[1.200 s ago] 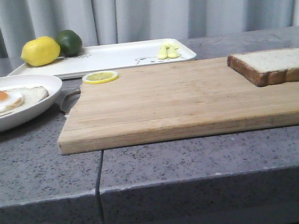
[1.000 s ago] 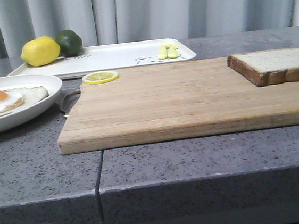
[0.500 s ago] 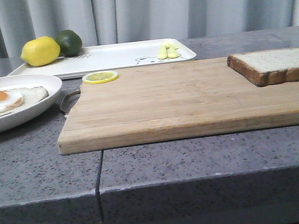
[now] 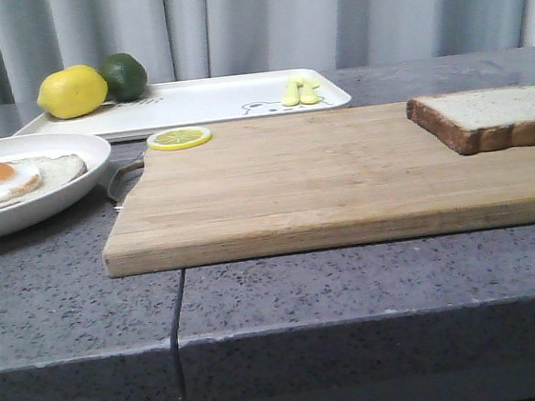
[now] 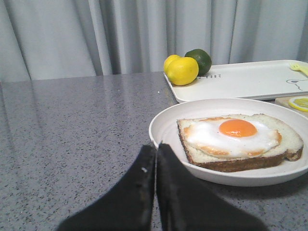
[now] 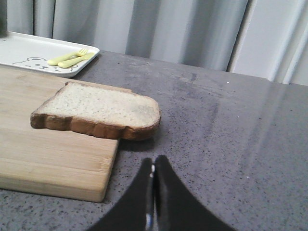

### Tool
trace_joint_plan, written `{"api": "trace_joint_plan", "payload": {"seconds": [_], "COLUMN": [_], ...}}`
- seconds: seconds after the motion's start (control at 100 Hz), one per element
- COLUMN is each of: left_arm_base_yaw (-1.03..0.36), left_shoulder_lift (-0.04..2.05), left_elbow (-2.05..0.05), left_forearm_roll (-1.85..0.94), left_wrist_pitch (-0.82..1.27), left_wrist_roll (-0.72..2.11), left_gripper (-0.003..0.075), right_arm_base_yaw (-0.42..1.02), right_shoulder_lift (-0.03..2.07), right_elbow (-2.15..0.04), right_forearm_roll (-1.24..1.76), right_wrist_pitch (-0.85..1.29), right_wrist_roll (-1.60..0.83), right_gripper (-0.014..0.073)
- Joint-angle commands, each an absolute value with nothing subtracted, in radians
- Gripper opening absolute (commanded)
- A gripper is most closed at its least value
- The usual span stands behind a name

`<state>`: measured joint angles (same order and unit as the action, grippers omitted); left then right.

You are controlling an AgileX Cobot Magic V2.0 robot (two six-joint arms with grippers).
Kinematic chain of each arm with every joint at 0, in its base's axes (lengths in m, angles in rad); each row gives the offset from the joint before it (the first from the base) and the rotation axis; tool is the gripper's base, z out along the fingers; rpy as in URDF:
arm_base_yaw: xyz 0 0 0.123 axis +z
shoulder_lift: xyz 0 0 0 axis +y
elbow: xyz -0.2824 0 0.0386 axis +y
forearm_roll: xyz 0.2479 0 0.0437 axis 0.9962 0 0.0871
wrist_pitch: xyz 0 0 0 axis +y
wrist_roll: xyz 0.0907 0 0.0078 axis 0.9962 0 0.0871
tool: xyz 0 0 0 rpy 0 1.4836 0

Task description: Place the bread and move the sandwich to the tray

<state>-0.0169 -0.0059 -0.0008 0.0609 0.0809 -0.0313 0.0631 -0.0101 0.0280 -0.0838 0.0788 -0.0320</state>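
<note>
The bread (image 4: 493,115) lies flat on the right end of the wooden cutting board (image 4: 313,177); it also shows in the right wrist view (image 6: 98,110), partly overhanging the board's edge. The sandwich (image 4: 7,180) is an open fried egg on pale bread in a round white plate (image 4: 61,150), also in the left wrist view (image 5: 238,139). The tray (image 4: 200,102) stands at the back. My left gripper (image 5: 156,147) is shut and empty, just short of the plate's rim. My right gripper (image 6: 154,161) is shut and empty, short of the bread. Neither gripper shows in the front view.
A lemon (image 4: 72,92) and a lime (image 4: 124,76) sit on the tray's far left corner. A small yellow fork and spoon (image 4: 300,90) lie at its right end. A lemon slice (image 4: 179,138) rests on the board's back left corner. Grey curtains hang behind.
</note>
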Motion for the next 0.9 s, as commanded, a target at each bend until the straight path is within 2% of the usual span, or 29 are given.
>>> {"api": "trace_joint_plan", "payload": {"seconds": [0.0,0.21,0.43,0.75,0.89], "left_arm_base_yaw": [-0.016,-0.016,-0.016,-0.016,-0.016], "left_shoulder_lift": [-0.036,-0.036,0.035,0.395,0.568], "left_elbow": [0.014,-0.036,-0.208,-0.564,-0.747], "left_forearm_roll": [0.019,-0.120,-0.232,-0.272,-0.273], "left_wrist_pitch": [-0.027,0.007,0.226,0.514,0.648], "left_wrist_roll": [-0.036,-0.040,-0.042,-0.042,-0.042], "left_gripper": [-0.0020,-0.0020,-0.0020,-0.0020,-0.0020], "right_arm_base_yaw": [0.063,0.063,0.063,0.063,0.063], "right_shoulder_lift": [-0.030,-0.030,-0.002,0.215,0.327], "right_elbow": [0.029,0.009,-0.148,-0.432,-0.539], "right_forearm_roll": [-0.097,-0.092,-0.060,-0.023,0.045], "right_wrist_pitch": [-0.031,-0.035,0.220,0.497,0.539], "right_wrist_roll": [-0.039,-0.039,-0.028,-0.028,-0.028], "right_gripper": [-0.0070,-0.0070,-0.0069,-0.0069,-0.0069]}}
